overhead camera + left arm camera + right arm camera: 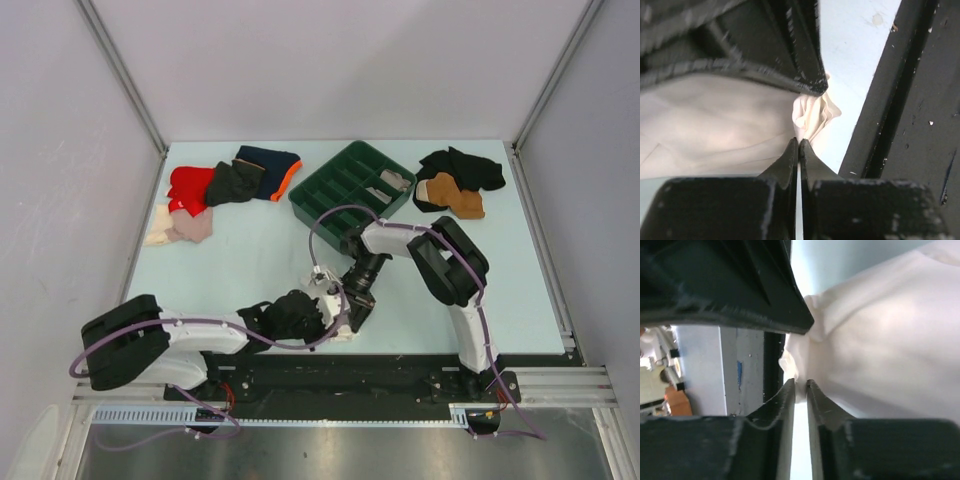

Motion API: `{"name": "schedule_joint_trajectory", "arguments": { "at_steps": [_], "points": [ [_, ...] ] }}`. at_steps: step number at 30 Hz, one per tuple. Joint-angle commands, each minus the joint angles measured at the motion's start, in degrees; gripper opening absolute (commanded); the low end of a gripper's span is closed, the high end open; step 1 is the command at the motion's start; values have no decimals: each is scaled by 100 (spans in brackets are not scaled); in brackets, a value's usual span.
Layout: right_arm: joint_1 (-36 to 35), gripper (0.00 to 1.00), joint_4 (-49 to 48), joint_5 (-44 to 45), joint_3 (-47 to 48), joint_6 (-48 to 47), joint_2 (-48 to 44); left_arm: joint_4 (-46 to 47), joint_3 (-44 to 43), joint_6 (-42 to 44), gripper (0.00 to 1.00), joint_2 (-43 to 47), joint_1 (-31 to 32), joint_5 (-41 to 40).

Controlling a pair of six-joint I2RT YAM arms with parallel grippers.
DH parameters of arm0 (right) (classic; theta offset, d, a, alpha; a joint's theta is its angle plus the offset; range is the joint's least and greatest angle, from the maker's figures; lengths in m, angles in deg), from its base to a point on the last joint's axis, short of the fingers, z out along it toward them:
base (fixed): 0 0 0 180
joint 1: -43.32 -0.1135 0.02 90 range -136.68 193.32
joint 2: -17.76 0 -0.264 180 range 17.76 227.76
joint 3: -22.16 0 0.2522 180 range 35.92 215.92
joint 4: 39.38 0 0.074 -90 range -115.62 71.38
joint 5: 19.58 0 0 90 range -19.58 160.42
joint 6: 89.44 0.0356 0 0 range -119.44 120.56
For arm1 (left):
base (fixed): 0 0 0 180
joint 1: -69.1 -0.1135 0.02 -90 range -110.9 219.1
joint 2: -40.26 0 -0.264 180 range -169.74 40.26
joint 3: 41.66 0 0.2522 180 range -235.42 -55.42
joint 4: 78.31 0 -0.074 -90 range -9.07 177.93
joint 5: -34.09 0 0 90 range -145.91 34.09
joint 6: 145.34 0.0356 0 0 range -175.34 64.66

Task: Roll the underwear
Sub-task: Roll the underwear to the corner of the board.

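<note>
Fingertips of the left gripper are pressed together on a bunched edge of the small white soft cloth underwear, which puckers into folds just past the tips. The right gripper has its fingers nearly closed, a narrow slit between them, with a gathered corner of the same white cloth caught in that slit; whether it grips firmly or only loosely cannot be told. From above, both grippers meet low over the pale blue table, close to its near edge and the black mounting rail, and the underwear shows only as a small white patch beneath them. Farther back stands a dark green compartmented plastic tray with a pale cloth in one compartment. Left of it lies a heap of red, black, navy and pale pink garments; right of it, a black and tan-brown pile.
</note>
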Motion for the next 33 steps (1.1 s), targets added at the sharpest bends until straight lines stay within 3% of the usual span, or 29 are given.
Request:
{"name": "schedule_joint_trajectory", "arguments": {
  "at_steps": [1,3,9,14,21,33],
  "points": [
    [181,26,-353,135,47,206,-709,483,179,-658,0,-23,-525,767],
    [199,31,-407,188,47,136,-963,544,223,-851,0,-110,-770,960],
    [217,31,-442,197,-181,-653,-1614,527,205,-1299,0,-374,-1306,1286],
    [-248,31,-1143,635,-1276,-1788,-2614,650,284,-1731,0,-559,-1729,1593],
    [-1416,35,-3269,1593,-2396,-1429,-3382,466,-5,-1977,0,-1147,-2020,1989],
    [-1690,39,-4063,2648,-2607,-998,-2925,360,-155,-2039,0,-1535,-2160,2086]
  ]
}}
